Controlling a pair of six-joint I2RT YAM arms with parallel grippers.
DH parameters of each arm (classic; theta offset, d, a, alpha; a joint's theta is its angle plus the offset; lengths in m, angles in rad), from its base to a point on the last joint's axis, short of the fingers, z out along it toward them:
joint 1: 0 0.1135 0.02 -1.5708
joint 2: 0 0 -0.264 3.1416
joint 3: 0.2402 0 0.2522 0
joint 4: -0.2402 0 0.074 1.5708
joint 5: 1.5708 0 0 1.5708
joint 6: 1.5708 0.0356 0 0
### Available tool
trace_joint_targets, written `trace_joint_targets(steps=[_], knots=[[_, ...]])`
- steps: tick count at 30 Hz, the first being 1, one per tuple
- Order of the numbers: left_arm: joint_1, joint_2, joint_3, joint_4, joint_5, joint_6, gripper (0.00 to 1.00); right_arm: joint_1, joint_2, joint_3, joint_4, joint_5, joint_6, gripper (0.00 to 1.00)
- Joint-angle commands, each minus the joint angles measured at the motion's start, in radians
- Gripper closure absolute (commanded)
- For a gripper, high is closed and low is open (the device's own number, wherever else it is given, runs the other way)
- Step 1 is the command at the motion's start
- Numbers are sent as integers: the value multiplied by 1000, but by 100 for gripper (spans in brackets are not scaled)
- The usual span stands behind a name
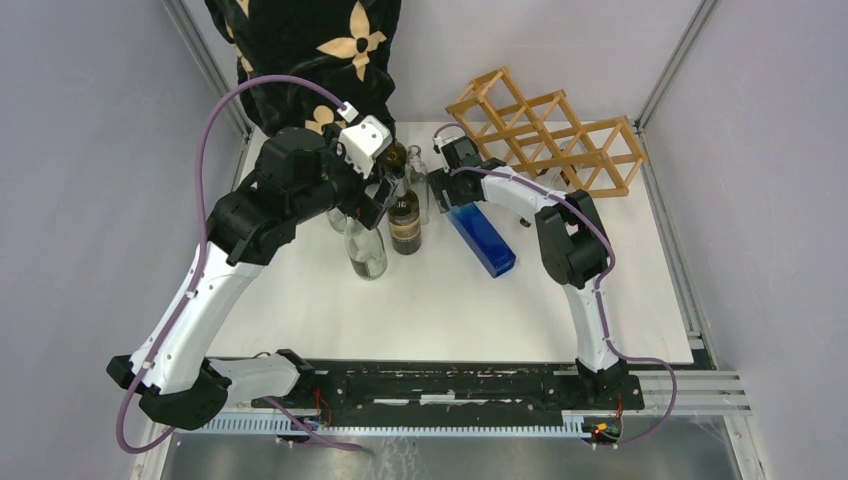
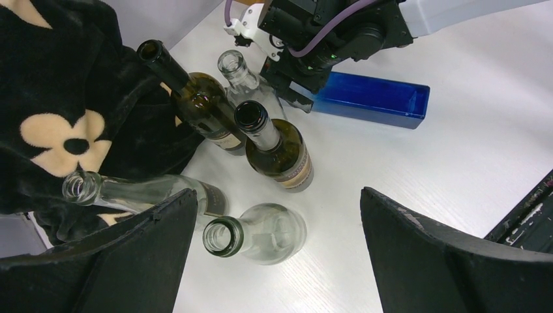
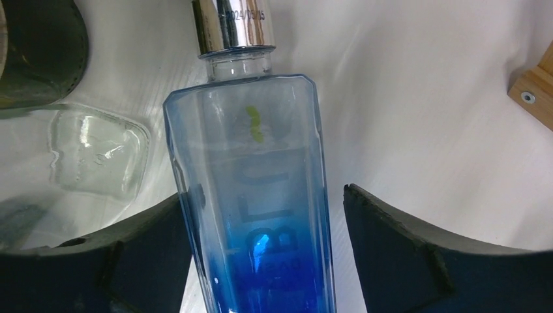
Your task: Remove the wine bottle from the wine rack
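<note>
The wine rack [image 1: 548, 132], a light tan wooden lattice, stands at the back right of the table; no bottle shows in its cells. One wooden corner of it shows in the right wrist view [image 3: 535, 88]. A blue square bottle [image 1: 484, 240] with a silver cap [image 3: 233, 25] lies flat on the table in front of the rack. My right gripper [image 1: 461, 190] is open and straddles the blue bottle [image 3: 261, 169]; the right finger [image 3: 391, 235] stands clear of the glass. My left gripper [image 1: 385, 192] is open above a cluster of upright bottles, with nothing between its fingers.
Several upright bottles stand mid-table: two dark ones [image 2: 277, 147] [image 2: 199, 98] and clear ones [image 1: 366, 250] [image 1: 417, 180]. A black cloth with tan flowers [image 1: 300, 60] is draped at the back left. Metal frame posts flank the table [image 1: 640, 290].
</note>
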Motion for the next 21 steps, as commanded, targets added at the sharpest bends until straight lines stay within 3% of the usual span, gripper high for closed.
trace_joint_targets(steps=[1, 4, 8, 11, 17, 21], knots=[[3, -19, 5, 38, -4, 39, 0, -13, 5, 25, 16, 2, 9, 18], [3, -12, 9, 39, 1, 36, 0, -35, 4, 26, 15, -48, 39, 31], [3, -3, 25, 37, 8, 29, 0, -81, -135, -87, 146, -118, 115, 66], [3, 0, 30, 38, 12, 24, 0, -88, -228, -111, 207, -118, 122, 83], [3, 2, 42, 37, 20, 18, 0, -88, -365, -82, 264, -69, 129, 97], [3, 0, 46, 37, 28, 14, 0, -89, -537, -326, 612, -55, 153, 100]])
